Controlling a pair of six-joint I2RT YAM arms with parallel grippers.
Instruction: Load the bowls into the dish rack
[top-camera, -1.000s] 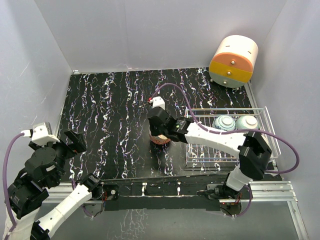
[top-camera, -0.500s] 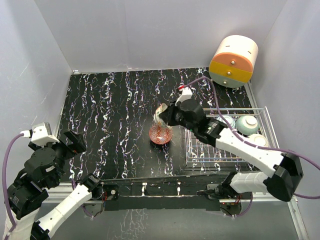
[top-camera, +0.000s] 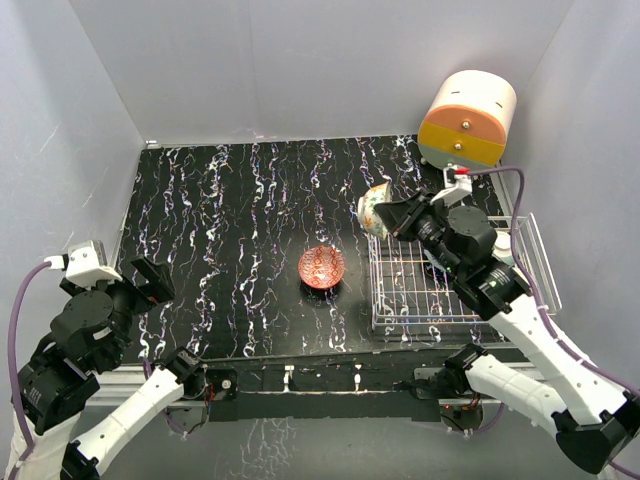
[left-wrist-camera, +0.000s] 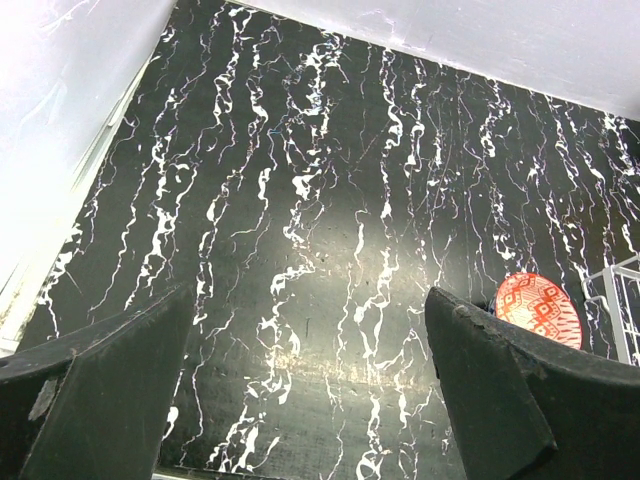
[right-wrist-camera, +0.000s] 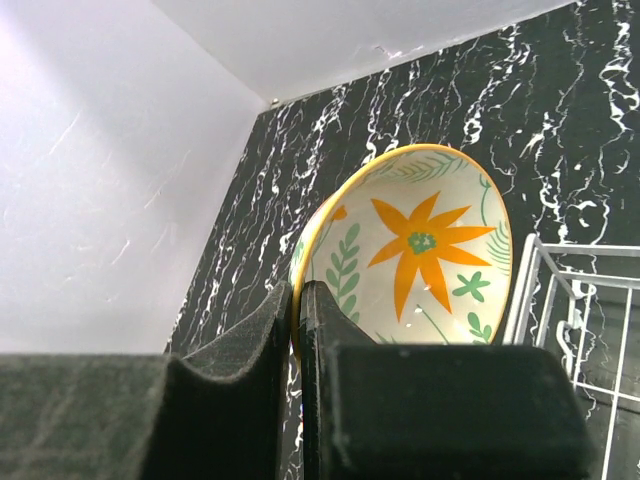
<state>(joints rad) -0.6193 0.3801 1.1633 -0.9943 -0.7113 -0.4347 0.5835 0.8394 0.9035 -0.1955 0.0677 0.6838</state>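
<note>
Right claw (top-camera: 388, 214): pressed together on the rim of a cream bowl (top-camera: 372, 208) with an orange flower and green leaves inside, one finger on each face of the wall; bowl tipped on edge, held off the desk (top-camera: 220, 220) by the far left corner of the dish rack (top-camera: 420, 322). Dish rack: white wire basket at the right of the desk, partly hidden under the right arm; its corner wires show just right of the bowl in the right wrist view (right-wrist-camera: 560, 300). Red patterned bowl (top-camera: 321, 267): upright on the desk, left of the rack and apart from it. Left claw (left-wrist-camera: 308, 300): spread wide, holding nothing, above the near left of the desk, well apart from the red bowl. Cream-and-orange drawer unit (top-camera: 467, 120): far right corner, beyond the rack
</note>
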